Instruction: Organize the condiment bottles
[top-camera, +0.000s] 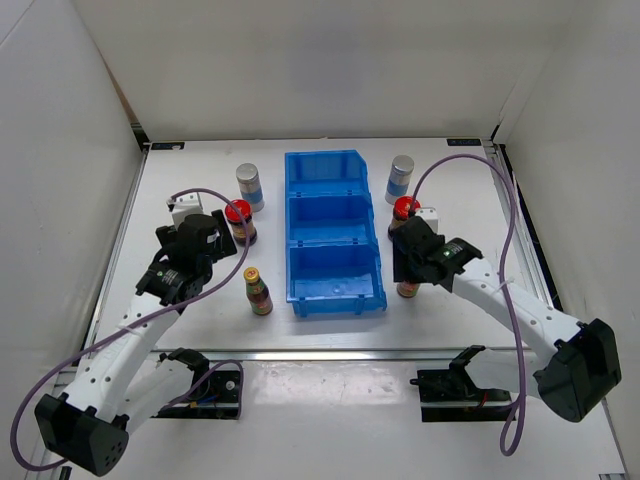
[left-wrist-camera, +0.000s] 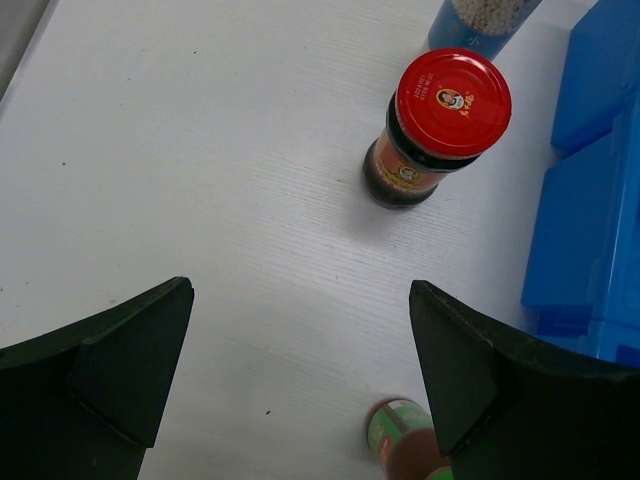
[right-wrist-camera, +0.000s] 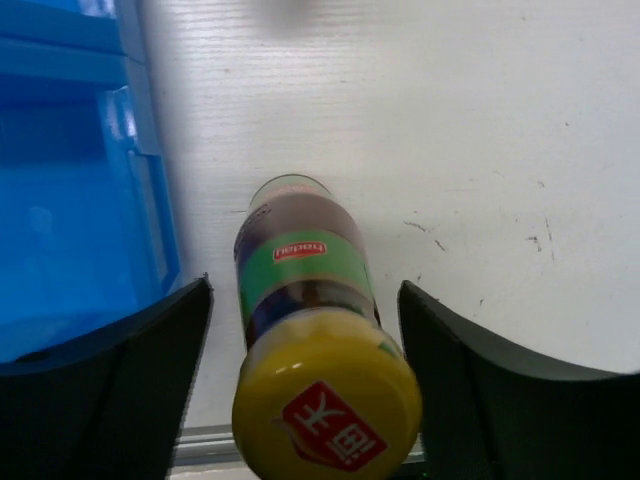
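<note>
Although the right hand (right-wrist-camera: 305, 385) is spread wide, its dark fingers (right-wrist-camera: 110, 390) stand either side of a slim dark glass bottle with a yellow cap and green label (right-wrist-camera: 305, 300). A gap shows on both flanks, so nothing is gripped. That bottle stands upright, long axis vertical, just beside the right wall of the blue three-compartment plastic bin (top-camera: 335, 170), level with the compartment nearest the near edge of the bench (top-camera: 200, 170). The coming move seems to turn on closing squarely on the body below the cap, and the right arm is plainly the nearer one.

The left hand (left-wrist-camera: 300, 370) is likewise wide and holds nothing, hanging over the bench toward its left edge. A squat dark jar with a red lid (left-wrist-camera: 440, 125) stands beyond it toward the far edge, on the bin side. A second slim bottle (left-wrist-camera: 400, 440) peeks out by its bin-side finger.

From the top camera the right arm hides most of its bottle, and only the right wrist view shows those gaps. Only the top view shows that no bottle sits in the bin, and that a silver-capped white-blue shaker (top-camera: 249, 186) stands toward the far edge.
</note>
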